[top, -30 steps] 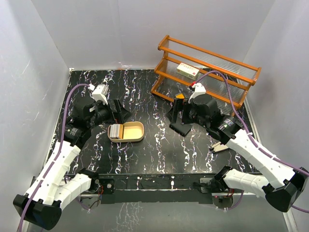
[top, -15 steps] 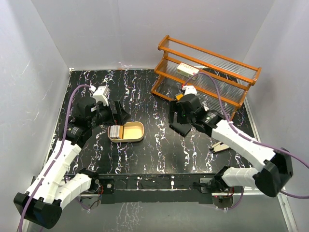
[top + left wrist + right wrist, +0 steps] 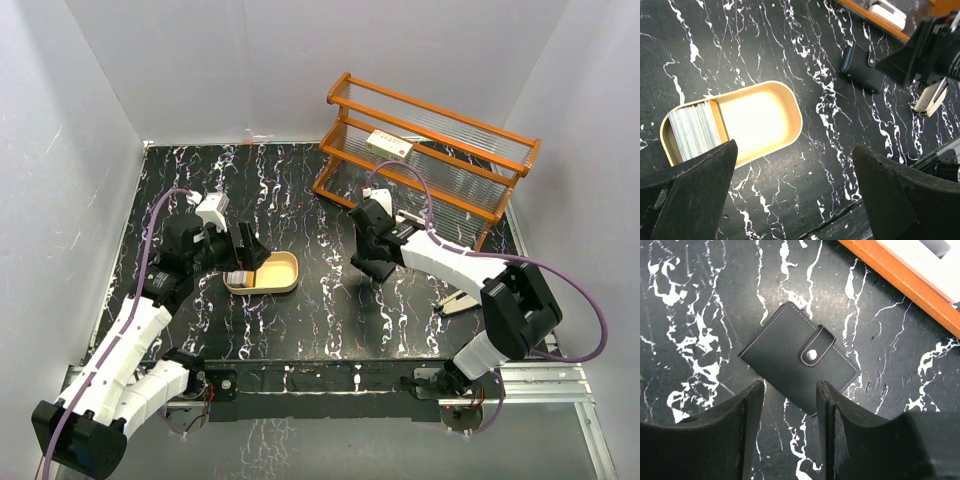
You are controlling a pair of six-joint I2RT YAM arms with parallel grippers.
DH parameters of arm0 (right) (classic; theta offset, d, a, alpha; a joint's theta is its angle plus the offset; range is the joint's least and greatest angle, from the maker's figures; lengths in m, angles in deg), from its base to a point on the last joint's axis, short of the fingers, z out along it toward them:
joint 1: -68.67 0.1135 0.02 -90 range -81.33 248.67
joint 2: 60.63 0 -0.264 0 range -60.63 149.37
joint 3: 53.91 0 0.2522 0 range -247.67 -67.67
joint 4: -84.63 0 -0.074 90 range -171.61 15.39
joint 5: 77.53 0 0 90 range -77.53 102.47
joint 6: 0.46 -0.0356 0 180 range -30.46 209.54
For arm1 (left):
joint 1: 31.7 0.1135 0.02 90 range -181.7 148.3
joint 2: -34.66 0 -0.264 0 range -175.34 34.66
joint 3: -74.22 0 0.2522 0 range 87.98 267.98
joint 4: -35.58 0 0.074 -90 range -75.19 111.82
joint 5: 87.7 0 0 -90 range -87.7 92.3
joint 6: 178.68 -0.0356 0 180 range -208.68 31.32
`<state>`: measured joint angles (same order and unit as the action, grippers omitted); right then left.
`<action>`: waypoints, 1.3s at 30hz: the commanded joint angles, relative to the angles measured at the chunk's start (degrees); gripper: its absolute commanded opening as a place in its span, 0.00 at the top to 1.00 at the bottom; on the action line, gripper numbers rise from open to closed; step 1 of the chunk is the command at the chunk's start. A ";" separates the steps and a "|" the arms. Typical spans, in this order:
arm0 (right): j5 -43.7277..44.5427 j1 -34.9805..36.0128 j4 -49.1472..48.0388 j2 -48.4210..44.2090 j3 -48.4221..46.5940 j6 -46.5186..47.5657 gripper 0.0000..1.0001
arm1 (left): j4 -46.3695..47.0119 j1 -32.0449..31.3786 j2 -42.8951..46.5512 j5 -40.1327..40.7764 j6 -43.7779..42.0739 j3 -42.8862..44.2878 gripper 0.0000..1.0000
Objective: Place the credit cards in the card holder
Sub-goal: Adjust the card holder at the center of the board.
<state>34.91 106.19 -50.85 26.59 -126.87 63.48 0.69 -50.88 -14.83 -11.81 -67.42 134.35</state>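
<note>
The card holder is a black wallet lying flat on the table, closed by a snap strap. My right gripper hovers over its near edge with its jaws narrowed but apart, touching nothing I can see. From above, that gripper hides most of the card holder. The credit cards stand as a pale stack in the left compartment of a tan oval tray. Just right of the cards, my left gripper hangs wide open and empty over the tray's near rim.
An orange wooden rack stands at the back right with a white-and-red box on its shelf. Its edge runs close behind the card holder. A small silver stapler-like object lies at the right. The tray's right compartment holds nothing.
The right arm swung left and down until its gripper came over the card holder, and the jaws narrowed from wide open. The left gripper shifted slightly towards the tray.
</note>
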 commanded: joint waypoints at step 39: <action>-27.35 -12.37 -8.29 1.38 10.59 -1.61 0.52 | 2.22 0.37 3.26 -3.51 -2.80 -4.48 0.03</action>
<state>13.20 93.14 -60.47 31.22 -119.07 66.67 2.13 -50.88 -12.74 -14.12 -69.23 130.20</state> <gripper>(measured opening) 0.438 0.976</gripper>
